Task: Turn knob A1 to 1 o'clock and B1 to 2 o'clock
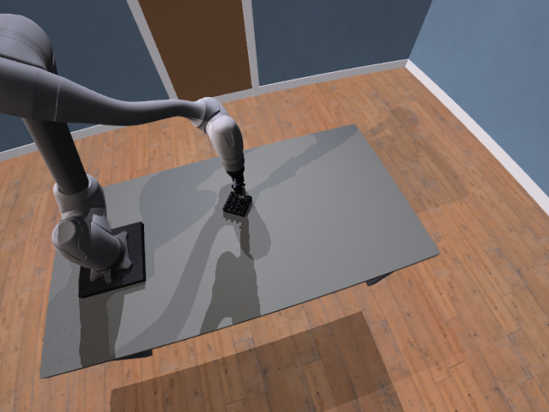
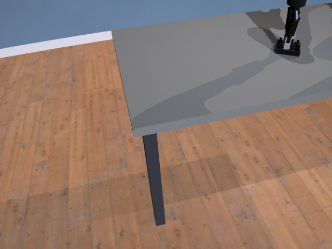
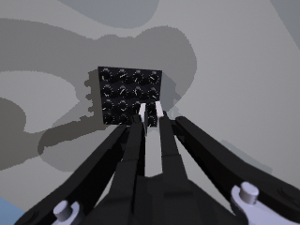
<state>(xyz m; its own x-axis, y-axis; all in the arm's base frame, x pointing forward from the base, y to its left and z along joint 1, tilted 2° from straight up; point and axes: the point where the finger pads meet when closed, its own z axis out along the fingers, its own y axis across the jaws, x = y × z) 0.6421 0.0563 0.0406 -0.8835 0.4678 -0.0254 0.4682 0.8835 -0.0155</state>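
The black knob box [image 1: 231,205] [image 2: 287,52] [image 3: 114,83] stands on the grey table, with several black knobs in a four-by-four grid. My gripper [image 1: 241,196] [image 2: 287,44] [image 3: 151,109] points down at one corner of the box. Its fingers are a narrow gap apart, over the lower right knobs in the wrist view. A black knob is between the tips, gripped by them. The fingers partly hide the knobs there. White lines show on several knobs, but the printed names are too small to read. I cannot make out the socket.
The grey table [image 1: 336,213] [image 2: 174,67] carries the arm's black base plate [image 1: 138,261] at its left in the top view. The arm reaches over the table from there. Shadows of the arm and gripper fall across the box and table.
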